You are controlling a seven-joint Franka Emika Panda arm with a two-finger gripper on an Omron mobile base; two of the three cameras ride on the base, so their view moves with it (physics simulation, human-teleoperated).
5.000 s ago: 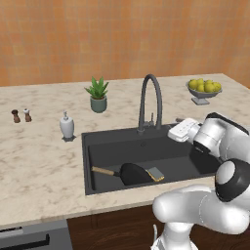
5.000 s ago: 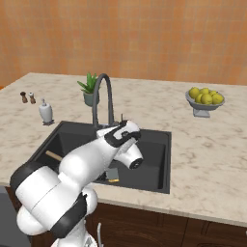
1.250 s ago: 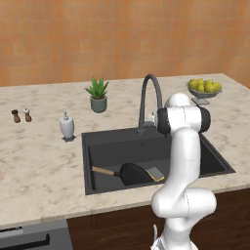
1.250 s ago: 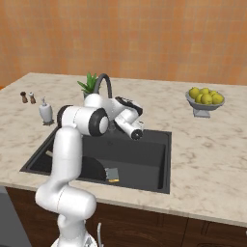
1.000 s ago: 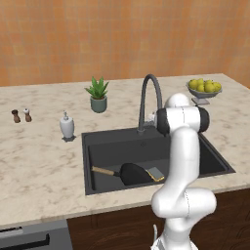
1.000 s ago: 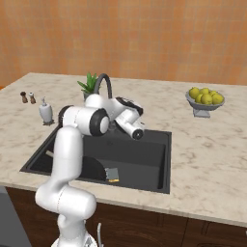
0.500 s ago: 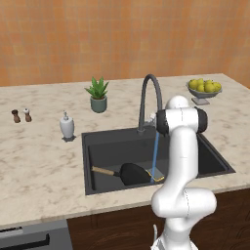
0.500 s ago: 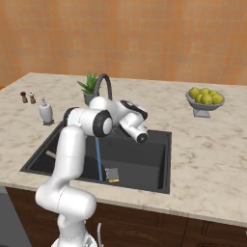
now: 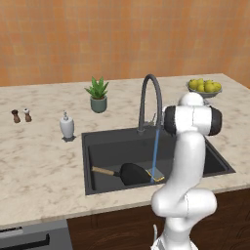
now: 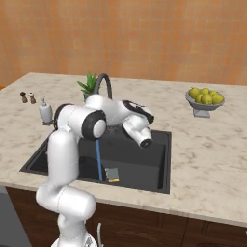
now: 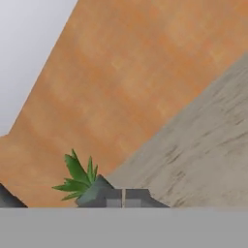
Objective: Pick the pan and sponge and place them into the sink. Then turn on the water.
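Fingers (image 11: 112, 198) pressed together, empty. Faucet (image 9: 149, 100): blue water (image 9: 155, 154) falls beside black pan (image 9: 133, 173) (wooden handle), sponge (image 9: 157, 174) in sink (image 9: 93, 163).

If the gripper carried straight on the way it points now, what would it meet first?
Probably the small green potted plant, just past the shut gripper; behind it stands the orange wall. Depth is unclear.

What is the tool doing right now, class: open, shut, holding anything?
Tool: shut, its two tips pressed together with nothing between them.
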